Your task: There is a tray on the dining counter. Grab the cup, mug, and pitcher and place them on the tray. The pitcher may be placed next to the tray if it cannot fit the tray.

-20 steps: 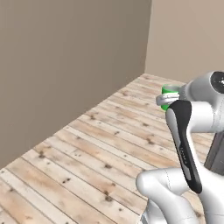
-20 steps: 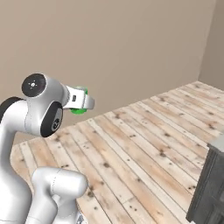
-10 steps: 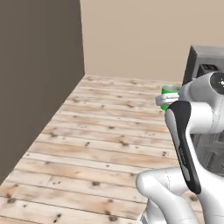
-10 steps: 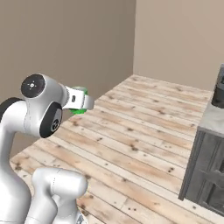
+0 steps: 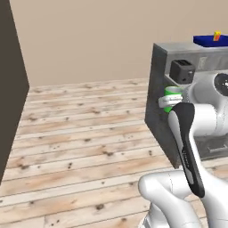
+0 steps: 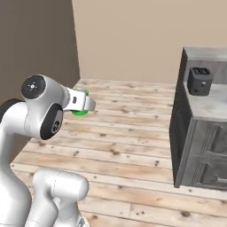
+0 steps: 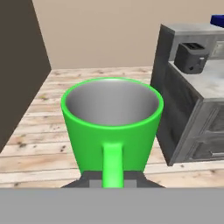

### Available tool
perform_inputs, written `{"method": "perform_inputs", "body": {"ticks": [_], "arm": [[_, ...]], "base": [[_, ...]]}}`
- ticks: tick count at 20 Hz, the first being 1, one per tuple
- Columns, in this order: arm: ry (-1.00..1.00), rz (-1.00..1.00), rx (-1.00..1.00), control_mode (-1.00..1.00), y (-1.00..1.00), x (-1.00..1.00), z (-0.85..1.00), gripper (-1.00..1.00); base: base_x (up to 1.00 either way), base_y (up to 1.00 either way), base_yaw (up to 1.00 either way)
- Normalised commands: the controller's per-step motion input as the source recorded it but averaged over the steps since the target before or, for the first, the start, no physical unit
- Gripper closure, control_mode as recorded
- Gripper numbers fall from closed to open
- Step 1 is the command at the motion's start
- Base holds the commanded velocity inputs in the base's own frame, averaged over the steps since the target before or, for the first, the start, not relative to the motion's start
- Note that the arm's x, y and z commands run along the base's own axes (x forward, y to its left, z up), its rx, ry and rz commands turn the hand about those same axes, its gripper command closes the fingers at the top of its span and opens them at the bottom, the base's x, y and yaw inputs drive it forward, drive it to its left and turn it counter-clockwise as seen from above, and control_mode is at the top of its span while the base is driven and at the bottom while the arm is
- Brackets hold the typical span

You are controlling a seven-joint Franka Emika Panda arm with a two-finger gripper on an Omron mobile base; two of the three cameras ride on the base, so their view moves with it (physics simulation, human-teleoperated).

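Gripper: the gripper (image 7: 113,180) is closed tight on the handle of the mug, and its dark finger tips stand at both sides of the handle base in the hand view
Mug: the green mug (image 7: 112,127) is held in the air above the wooden floor, upright, with the grey inside open to the top and the handle turned to the camera of the hand; in the left base view it (image 5: 172,97) looks out from behind the white arm, and in the right base view a part of it (image 6: 80,111) shows under the white hand
Tray: the deep-blue tray (image 5: 210,40) lies on top of the dining counter, far at the upper right of the left base view, well apart from the mug; a blue corner of it (image 7: 217,19) also shows at the right edge of the hand view
Cup: the yellow cup (image 5: 217,35) with a red-orange mark stands on the tray
Dining counter: the dining counter (image 5: 161,89) has a pale grey top and a dark grey front, and it stands to the right of the mug
Toaster: a small dark toaster (image 6: 199,80) sits on a lower grey counter (image 6: 205,106) that has cabinet doors, beside the dining counter
Floor: the floor (image 6: 133,142) is of light wooden planks, under the arm and in front of the counters
Wall: a beige wall (image 5: 89,40) closes the room behind
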Motion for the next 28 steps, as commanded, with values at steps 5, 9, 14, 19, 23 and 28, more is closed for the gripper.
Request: {"method": "perform_inputs", "body": {"ticks": [5,9,14,19,23,28], "arm": [[0.0,0.0,0.0,1.0,0.0,0.0,0.0,1.0],[0.0,0.0,0.0,1.0,0.0,0.0,0.0,1.0],[0.0,0.0,0.0,1.0,0.0,0.0,0.0,1.0],[0.0,0.0,0.0,1.0,0.0,0.0,0.0,1.0],[0.0,0.0,0.0,1.0,0.0,0.0,0.0,1.0],[0.0,0.0,0.0,1.0,0.0,0.0,0.0,1.0]], "base": [[0.67,1.0,-0.61],[0.79,1.0,-0.58],[0.86,1.0,-0.57],[0.64,1.0,-0.53],[0.26,1.0,-0.5],[0.07,1.0,-0.5]]}}
